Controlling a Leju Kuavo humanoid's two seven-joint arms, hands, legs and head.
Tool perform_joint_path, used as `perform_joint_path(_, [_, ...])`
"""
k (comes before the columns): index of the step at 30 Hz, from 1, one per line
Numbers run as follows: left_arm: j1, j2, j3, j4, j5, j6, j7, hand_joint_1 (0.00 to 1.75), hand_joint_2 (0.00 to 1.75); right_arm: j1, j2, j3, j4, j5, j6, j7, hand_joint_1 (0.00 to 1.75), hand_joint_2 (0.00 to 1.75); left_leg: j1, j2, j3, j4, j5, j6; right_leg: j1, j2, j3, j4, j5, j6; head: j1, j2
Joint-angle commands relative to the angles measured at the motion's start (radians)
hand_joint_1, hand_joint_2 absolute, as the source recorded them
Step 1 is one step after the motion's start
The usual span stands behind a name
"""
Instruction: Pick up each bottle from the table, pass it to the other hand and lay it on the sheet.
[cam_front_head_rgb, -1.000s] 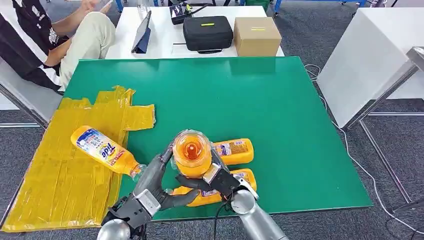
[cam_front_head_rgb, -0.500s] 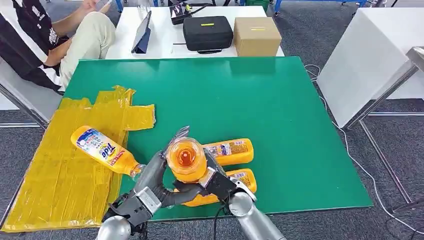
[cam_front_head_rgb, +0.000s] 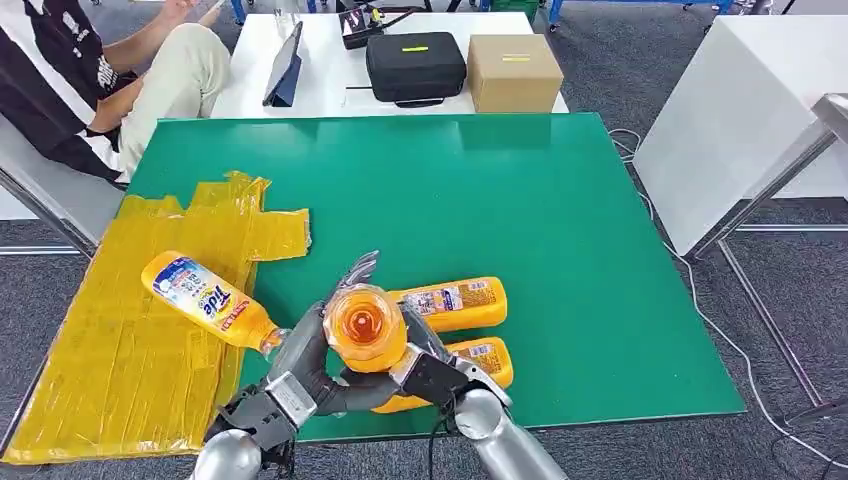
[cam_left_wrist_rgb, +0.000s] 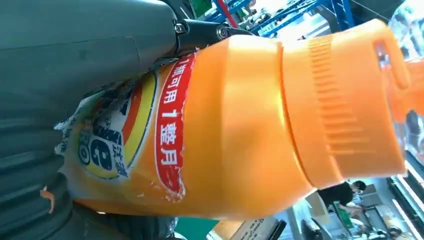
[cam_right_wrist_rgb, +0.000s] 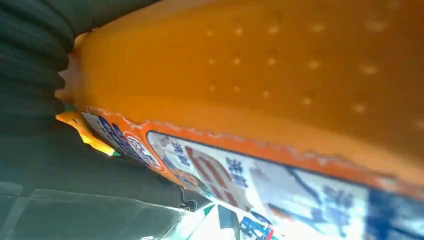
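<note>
Bottle (cam_front_head_rgb: 366, 327) gripped by right hand, left hand (cam_front_head_rgb: 300, 372) still open around it, at near table (cam_front_head_rgb: 560, 230) edge — far green half free.

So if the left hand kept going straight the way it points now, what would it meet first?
Probably the raised orange detergent bottle held by the right hand: the left hand is still open around it. Beyond it the line seems to run over bare green table, though depth is unclear.
</note>
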Motion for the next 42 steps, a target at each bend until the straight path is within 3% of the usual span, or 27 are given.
perform_joint_path(1, [-0.091, 0.012, -0.062, 0.082, 0.032, -0.018, -0.014, 0.00, 1.75, 0.025, -0.063, 0.076, -0.071, 0.046, 0.001, 0.023, 1.75, 1.75, 0.001, -0.003, 0.001, 0.000, 0.000, -0.003, 0.001, -0.004, 0.003, -0.001, -0.001, -0.001, 0.000, 0.000])
perform_joint_path(15, [-0.118, 0.009, -0.092, 0.111, 0.059, -0.034, -0.021, 0.00, 1.75, 0.021, -0.074, 0.083, -0.060, 0.039, -0.029, 0.020, 1.75, 1.75, 0.001, -0.001, 0.001, 0.000, 0.000, -0.002, 0.000, -0.002, 0.002, -0.001, -0.001, -0.001, 0.000, 0.000])
perform_joint_path(16, [-0.118, 0.010, -0.093, 0.114, 0.059, -0.035, -0.021, 0.28, 1.75, 0.020, -0.074, 0.088, -0.058, 0.035, -0.034, 0.018, 1.75, 1.75, 0.001, -0.001, 0.001, 0.000, 0.000, -0.002, 0.001, -0.001, 0.001, -0.001, 0.000, -0.001, 0.000, 0.000])
perform_joint_path(17, [-0.119, 0.011, -0.094, 0.114, 0.060, -0.036, -0.021, 1.13, 1.75, 0.018, -0.075, 0.091, -0.059, 0.032, -0.037, 0.018, 1.75, 1.75, 0.001, -0.001, 0.002, 0.000, -0.001, -0.003, 0.000, -0.002, 0.002, -0.001, -0.001, -0.001, 0.000, 0.000])
perform_joint_path(18, [-0.118, 0.012, -0.093, 0.115, 0.060, -0.036, -0.022, 1.50, 1.75, 0.017, -0.074, 0.092, -0.060, 0.031, -0.038, 0.017, 1.75, 1.75, 0.001, -0.001, 0.001, 0.000, 0.000, -0.003, 0.000, -0.002, 0.002, -0.001, -0.001, -0.001, 0.000, 0.000])
perform_joint_path(20, [-0.116, 0.011, -0.092, 0.109, 0.061, -0.037, -0.022, 1.75, 1.75, 0.012, -0.075, 0.093, -0.063, 0.024, -0.042, 0.018, 1.75, 1.75, 0.001, -0.001, 0.002, 0.000, 0.000, -0.003, 0.001, -0.002, 0.002, -0.001, -0.001, -0.001, 0.000, 0.000])
perform_joint_path(42, [-0.110, 0.004, -0.057, 0.126, 0.099, -0.056, -0.027, 1.75, 1.75, 0.047, -0.079, 0.040, -0.114, 0.016, -0.046, 0.023, 1.75, 1.75, 0.000, -0.001, 0.001, 0.000, 0.000, -0.003, 0.000, -0.001, 0.001, -0.001, 0.000, -0.001, 0.000, 0.000])
